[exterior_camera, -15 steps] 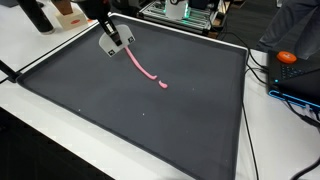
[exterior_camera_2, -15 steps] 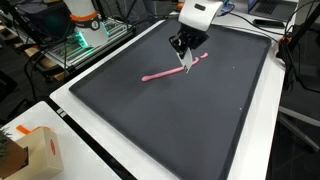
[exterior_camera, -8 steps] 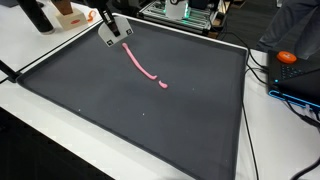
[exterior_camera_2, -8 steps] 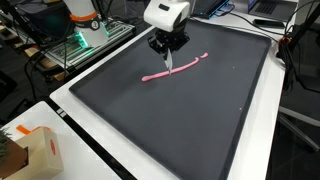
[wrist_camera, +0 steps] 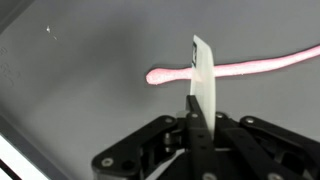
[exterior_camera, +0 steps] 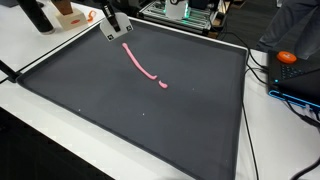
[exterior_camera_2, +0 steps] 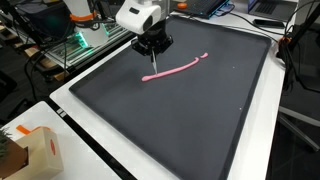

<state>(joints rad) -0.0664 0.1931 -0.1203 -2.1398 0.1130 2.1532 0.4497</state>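
My gripper (exterior_camera: 113,27) hangs over the far corner of a large dark mat (exterior_camera: 120,115) and is shut on a thin white flat strip (wrist_camera: 203,75) that sticks out past the fingertips. A long pink cord-like strip (exterior_camera: 146,68) lies flat on the mat, also seen in an exterior view (exterior_camera_2: 178,68). In the wrist view the white strip crosses in front of the pink strip (wrist_camera: 260,64) near its rounded end. In the exterior views my gripper (exterior_camera_2: 152,46) is above the mat, just off the pink strip's end and apart from it.
A white table edge (exterior_camera_2: 100,150) surrounds the mat. A cardboard box (exterior_camera_2: 30,150) stands at one corner. Electronics with green lights (exterior_camera_2: 85,38) and cables lie behind the mat. An orange object (exterior_camera: 287,57) sits on black gear with blue lights beside the mat.
My gripper has moved with the white strip from over the pink strip's middle toward its end and the mat's far corner. The pink strip lies about as before.
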